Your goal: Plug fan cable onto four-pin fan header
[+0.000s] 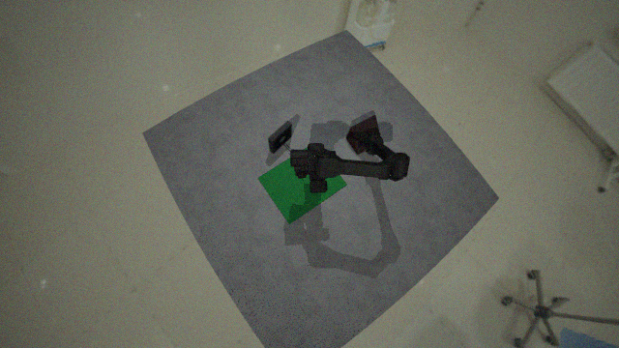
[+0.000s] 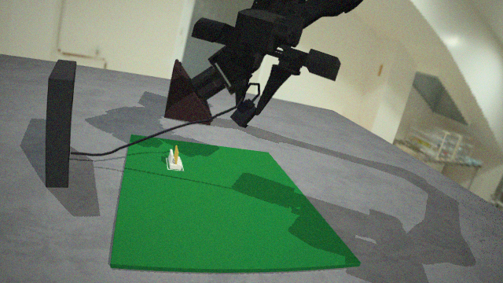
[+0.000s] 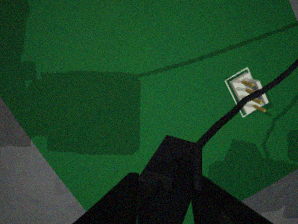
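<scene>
Above the green board (image 1: 280, 186) (image 2: 196, 220) (image 3: 175, 30), whose white header (image 2: 174, 162) (image 3: 240, 95) stands bare, the gripper (image 2: 249, 108) (image 3: 165, 183) pinches the fan cable's black plug (image 2: 244, 114) (image 3: 172, 155) above board level, grasping apparently done, with alignment, full insertion and a clean withdrawal seemingly left.

matt green board (image 1: 290, 193) (image 2: 220, 212) (image 3: 110, 35), rough grey tabletop (image 1: 232, 121) (image 2: 23, 236) (image 3: 20, 185), metallic golden pins (image 2: 176, 155) (image 3: 253, 94)

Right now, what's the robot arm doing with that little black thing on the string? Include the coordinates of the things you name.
The robot's gripper (image 2: 248, 103) (image 3: 165, 183) is holding the black plug (image 2: 244, 114) (image 3: 171, 157) on the end of the cable (image 2: 157, 134) (image 3: 220, 125). The cable runs to the dark fan (image 1: 280, 137) (image 2: 59, 126). The plug is up in the air, away from the white header (image 2: 175, 164) (image 3: 238, 98) on the green board (image 1: 285, 190) (image 2: 196, 220) (image 3: 165, 30), so it isn't plugged in yet.
</scene>
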You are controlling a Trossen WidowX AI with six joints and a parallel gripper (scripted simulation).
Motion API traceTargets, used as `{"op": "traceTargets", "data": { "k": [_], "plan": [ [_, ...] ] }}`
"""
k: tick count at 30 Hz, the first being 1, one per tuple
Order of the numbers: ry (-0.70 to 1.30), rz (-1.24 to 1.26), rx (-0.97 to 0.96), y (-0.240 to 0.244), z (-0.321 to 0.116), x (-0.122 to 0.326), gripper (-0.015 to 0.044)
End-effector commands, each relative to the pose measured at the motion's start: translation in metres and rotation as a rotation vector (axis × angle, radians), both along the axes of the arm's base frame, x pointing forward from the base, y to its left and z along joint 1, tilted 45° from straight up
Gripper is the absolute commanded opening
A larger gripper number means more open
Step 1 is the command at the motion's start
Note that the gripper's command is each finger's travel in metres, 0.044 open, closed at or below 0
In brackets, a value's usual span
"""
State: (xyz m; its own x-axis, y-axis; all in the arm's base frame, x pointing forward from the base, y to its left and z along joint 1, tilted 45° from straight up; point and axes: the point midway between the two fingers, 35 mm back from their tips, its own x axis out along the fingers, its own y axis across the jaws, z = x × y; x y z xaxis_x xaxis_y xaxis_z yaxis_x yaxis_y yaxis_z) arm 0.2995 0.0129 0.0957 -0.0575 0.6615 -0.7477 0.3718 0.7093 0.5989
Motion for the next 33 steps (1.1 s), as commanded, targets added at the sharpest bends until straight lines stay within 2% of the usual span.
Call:
{"op": "traceTargets", "data": {
  "k": [1, 33],
  "plan": [
    [-0.008, 0.008, -0.046, 0.003, -0.005, -0.003, 0.0],
    [-0.223, -0.069, -0.445, 0.017, -0.036, -0.012, 0.0]
  ]
}}
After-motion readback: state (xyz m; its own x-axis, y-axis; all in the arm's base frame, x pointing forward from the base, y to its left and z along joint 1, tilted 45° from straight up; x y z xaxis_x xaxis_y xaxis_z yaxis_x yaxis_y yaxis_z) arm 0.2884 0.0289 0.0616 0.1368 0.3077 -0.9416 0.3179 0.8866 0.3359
